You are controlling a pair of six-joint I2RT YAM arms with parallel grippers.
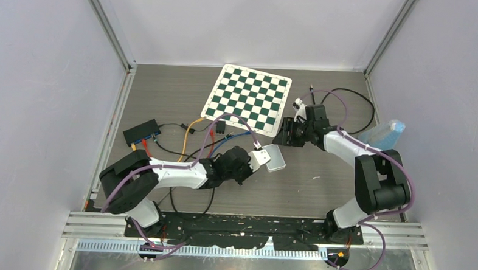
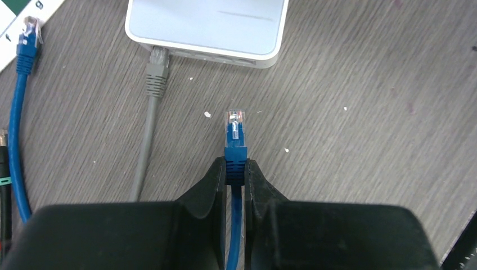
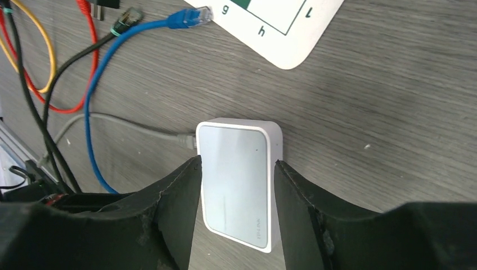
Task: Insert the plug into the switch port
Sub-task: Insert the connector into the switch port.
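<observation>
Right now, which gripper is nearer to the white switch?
Right. The right gripper is open just above the white switch, its fingers not yet around it; the left gripper holds the blue plug short of it.

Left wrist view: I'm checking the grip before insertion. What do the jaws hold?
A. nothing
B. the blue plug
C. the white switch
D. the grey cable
B: the jaws are shut on the rear of the blue plug, whose clear tip points at the white switch without reaching it.

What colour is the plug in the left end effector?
Blue plug with clear tip; left wrist view shows it best.
</observation>
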